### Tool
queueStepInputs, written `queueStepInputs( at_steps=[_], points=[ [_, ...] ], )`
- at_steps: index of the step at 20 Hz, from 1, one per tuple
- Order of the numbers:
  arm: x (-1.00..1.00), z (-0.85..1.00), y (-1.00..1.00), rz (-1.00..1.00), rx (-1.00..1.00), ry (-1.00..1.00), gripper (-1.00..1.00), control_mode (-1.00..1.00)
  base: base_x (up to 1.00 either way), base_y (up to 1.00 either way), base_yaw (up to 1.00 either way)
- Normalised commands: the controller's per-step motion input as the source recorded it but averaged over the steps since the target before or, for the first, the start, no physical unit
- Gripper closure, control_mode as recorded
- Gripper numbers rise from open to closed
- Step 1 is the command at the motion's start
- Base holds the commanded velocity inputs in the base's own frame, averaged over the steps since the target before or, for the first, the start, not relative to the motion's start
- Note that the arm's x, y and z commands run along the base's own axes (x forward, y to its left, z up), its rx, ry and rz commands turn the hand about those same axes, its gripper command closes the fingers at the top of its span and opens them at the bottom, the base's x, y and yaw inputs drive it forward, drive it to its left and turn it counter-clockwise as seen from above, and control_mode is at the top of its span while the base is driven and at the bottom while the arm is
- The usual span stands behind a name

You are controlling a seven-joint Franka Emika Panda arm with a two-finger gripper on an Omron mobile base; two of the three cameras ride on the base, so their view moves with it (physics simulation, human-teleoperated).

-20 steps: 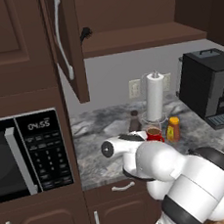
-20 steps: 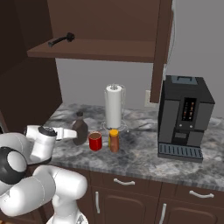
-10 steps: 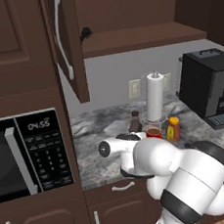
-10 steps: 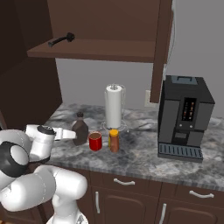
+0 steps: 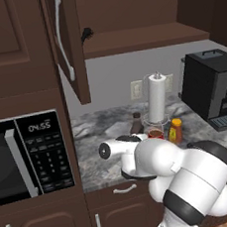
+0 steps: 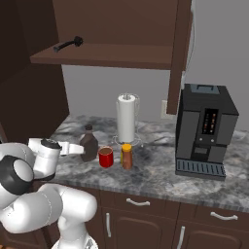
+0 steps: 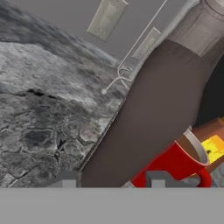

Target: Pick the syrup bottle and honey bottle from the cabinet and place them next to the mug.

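Hand closed on the syrup bottle beside the mug
The hand (image 6: pixel 81 150) grips the syrup bottle (image 6: pixel 89 143) standing on the counter (image 6: pixel 160 175); mug (image 6: pixel 105 157) just beside it; honey bottle (image 6: pixel 127 156) next along; cabinet (image 6: pixel 116 29) open above.

Dark wood cupboards frame a grey wall (image 6: pixel 92 90) above a marbled grey counter (image 6: pixel 160 172); a microwave (image 5: pixel 28 155) sits at nine o'clock, a black coffee machine (image 6: pixel 204 131) at three.
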Motion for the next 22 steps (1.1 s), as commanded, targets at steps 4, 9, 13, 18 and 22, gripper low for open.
queueStepInputs(
  at_steps=[4, 9, 13, 18, 22],
  points=[
    [0.00, 0.00, 0.00, 0.00, 0.00, 0.00, -1.00, -1.00, 0.00, 0.00, 0.00],
    [0.00, 0.00, 0.00, 0.00, 0.00, 0.00, -1.00, -1.00, 0.00, 0.00, 0.00],
    [-0.23, 0.00, 0.00, 0.00, 0.00, -0.08, -1.00, -1.00, 0.00, 0.00, 0.00],
    [-0.19, 0.00, 0.00, 0.00, 0.00, -0.07, -1.00, -1.00, 0.00, 0.00, 0.00],
    [-0.08, 0.09, 0.00, 0.00, 0.00, -0.03, -1.00, -1.00, 0.00, 0.00, 0.00]
  ],
)
